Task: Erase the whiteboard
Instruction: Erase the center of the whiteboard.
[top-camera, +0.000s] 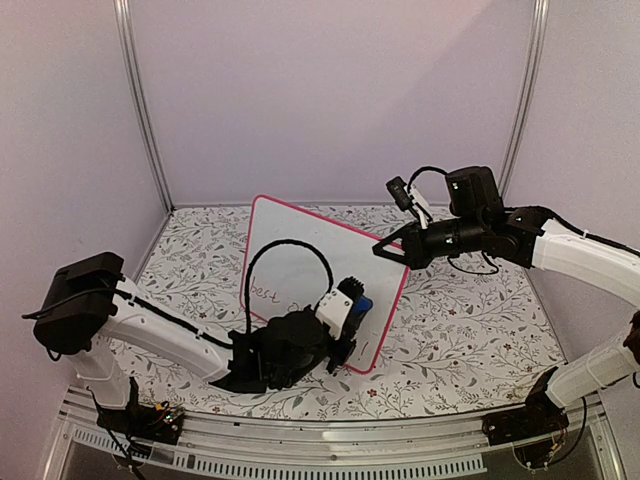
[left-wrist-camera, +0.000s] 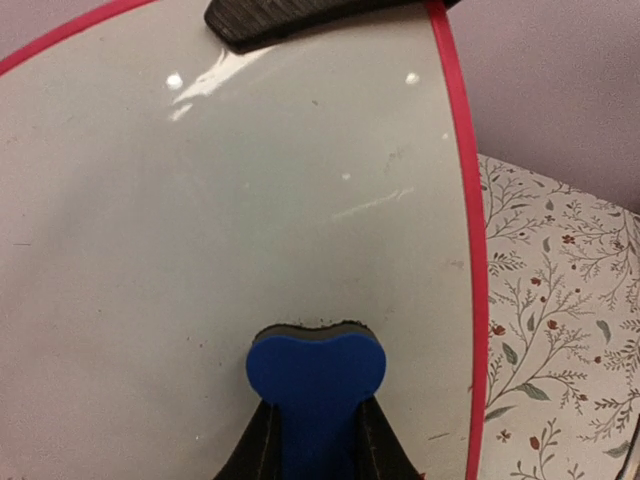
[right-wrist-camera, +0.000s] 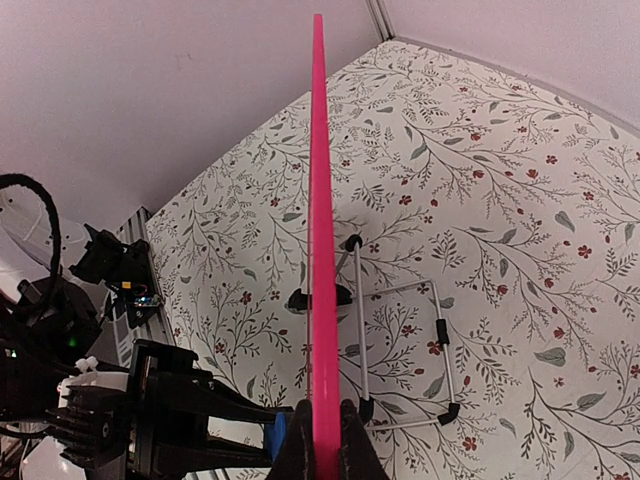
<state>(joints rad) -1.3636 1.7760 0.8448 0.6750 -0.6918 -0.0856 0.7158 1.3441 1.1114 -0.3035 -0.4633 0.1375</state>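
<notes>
Status: partway, by my read. Whiteboard (top-camera: 300, 235) stands tilted approx mid-table (top-camera: 470, 320), propped on wire stand (right-wrist-camera: 400, 350) behind it. R gripper (top-camera: 385, 248) is clamped on the upper right pink frame edge, steadying the board. L gripper (left-wrist-camera: 315, 440) is closed on the blue eraser (left-wrist-camera: 315, 368), whose pad is pressed flat to the board, lower right area. In the L wrist view the surface around the eraser reads clean, w/ faint smudges only. Red writing (top-camera: 265, 293) (looks like "best", plus more partly hidden behind L arm) shows unwiped at lower left. Judgement: right side done, left side and lower strip left to wipe.
</notes>
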